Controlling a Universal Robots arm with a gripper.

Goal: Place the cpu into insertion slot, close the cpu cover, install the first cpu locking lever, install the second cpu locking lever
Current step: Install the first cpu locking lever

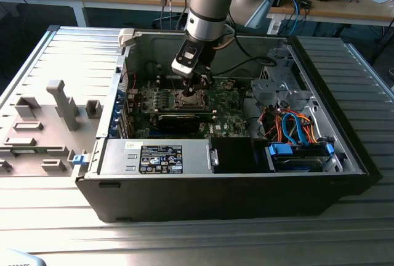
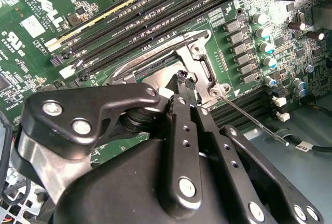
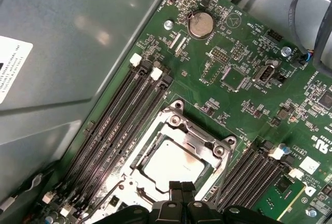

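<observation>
Silvery metal marks the target: the cpu (image 3: 174, 164) is lying flat in its socket on the green board (image 3: 244, 53), and the cover (image 3: 205, 133) is sitting down around it, framing its pale top. The gripper (image 3: 182, 189) is hanging directly over the cover's edge, pointing down into the open case (image 1: 345, 149). Its black fingertips are pinched together, with nothing visible between them. In the second wrist view the gripper (image 2: 182, 81) is reaching to the cover (image 2: 199, 60), touching or nearly so. A thin wire lever (image 2: 254, 121) is running out from the cover's corner, its long axis slanting away over the dark slots (image 2: 244, 105); it is probably unlatched. Slots are flanking the cover on two sides, leaving little room.
</observation>
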